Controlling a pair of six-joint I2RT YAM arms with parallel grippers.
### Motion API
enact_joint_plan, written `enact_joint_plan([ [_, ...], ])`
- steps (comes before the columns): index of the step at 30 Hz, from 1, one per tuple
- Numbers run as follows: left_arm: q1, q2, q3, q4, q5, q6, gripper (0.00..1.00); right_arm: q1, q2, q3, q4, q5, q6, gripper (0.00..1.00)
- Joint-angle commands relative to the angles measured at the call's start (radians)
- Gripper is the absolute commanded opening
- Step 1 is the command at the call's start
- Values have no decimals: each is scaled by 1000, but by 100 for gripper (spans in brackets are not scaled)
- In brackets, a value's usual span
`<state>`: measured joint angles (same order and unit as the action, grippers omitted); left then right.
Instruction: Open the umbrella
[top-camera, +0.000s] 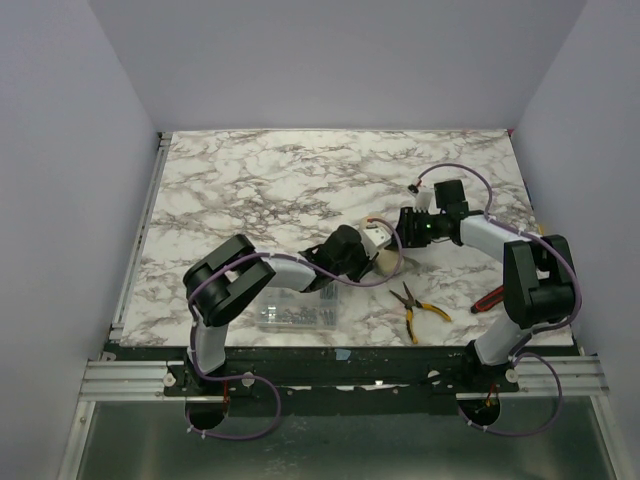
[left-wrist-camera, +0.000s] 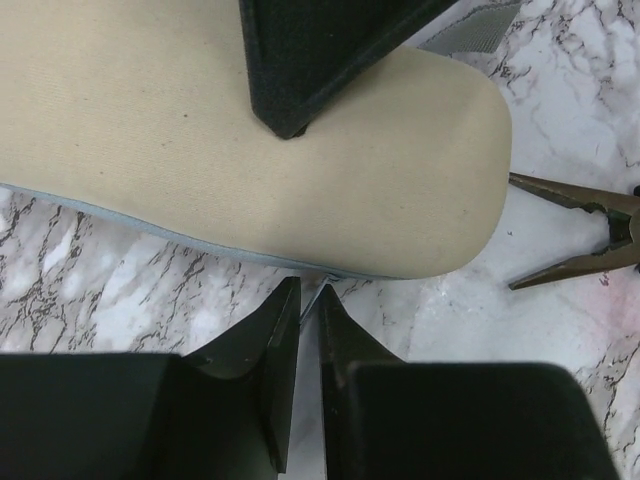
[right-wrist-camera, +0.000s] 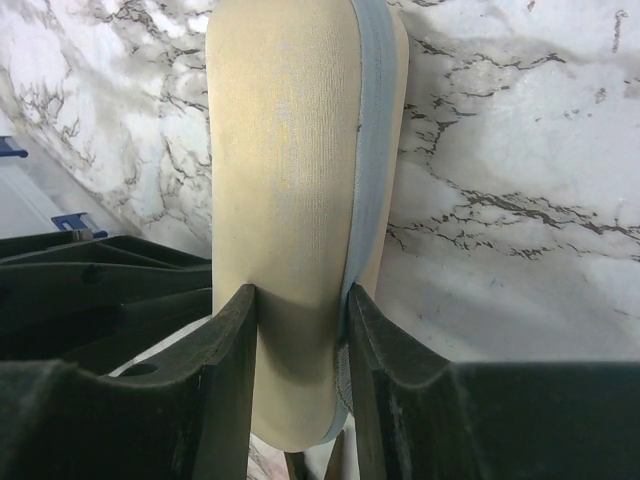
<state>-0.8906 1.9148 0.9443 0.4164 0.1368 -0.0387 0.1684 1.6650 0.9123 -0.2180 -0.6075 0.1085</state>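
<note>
The umbrella (top-camera: 384, 263) lies bundled in its cream sleeve at mid-table, between the two wrists. In the right wrist view the umbrella (right-wrist-camera: 285, 150) runs away from the camera, and my right gripper (right-wrist-camera: 300, 310) is shut on its near end, a grey-blue strip (right-wrist-camera: 371, 150) running down one side. In the left wrist view the umbrella (left-wrist-camera: 250, 150) fills the top, with a right finger (left-wrist-camera: 300, 60) on it. My left gripper (left-wrist-camera: 310, 295) sits at the sleeve's lower edge. Its jaws are nearly together, with a thin metal tab (left-wrist-camera: 313, 297) from that edge pinched between the tips.
A clear plastic box of screws (top-camera: 297, 313) lies near the front edge, by the left arm. Yellow-handled pliers (top-camera: 415, 308) lie just in front of the umbrella, their open nose (left-wrist-camera: 580, 230) pointing at it. A red-handled tool (top-camera: 487, 298) rests by the right arm's base.
</note>
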Motion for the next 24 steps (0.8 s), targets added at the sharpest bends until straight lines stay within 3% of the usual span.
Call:
enact_joint_plan([
  [1,13,-42,-10,13,-73,-63,12,14,60,-13,-154,-6,-76,1],
  [5,40,-46,28,-13,-86,-122,9,19,66,-8,-162,-17,-85,1],
  [9,73,-33,79,-29,-62,-130,0,21,69,-1,-171,-22,-97,1],
  [24,192,-16,157,-149,-48,-148,0,21,130,102,-291,-27,-331,1],
])
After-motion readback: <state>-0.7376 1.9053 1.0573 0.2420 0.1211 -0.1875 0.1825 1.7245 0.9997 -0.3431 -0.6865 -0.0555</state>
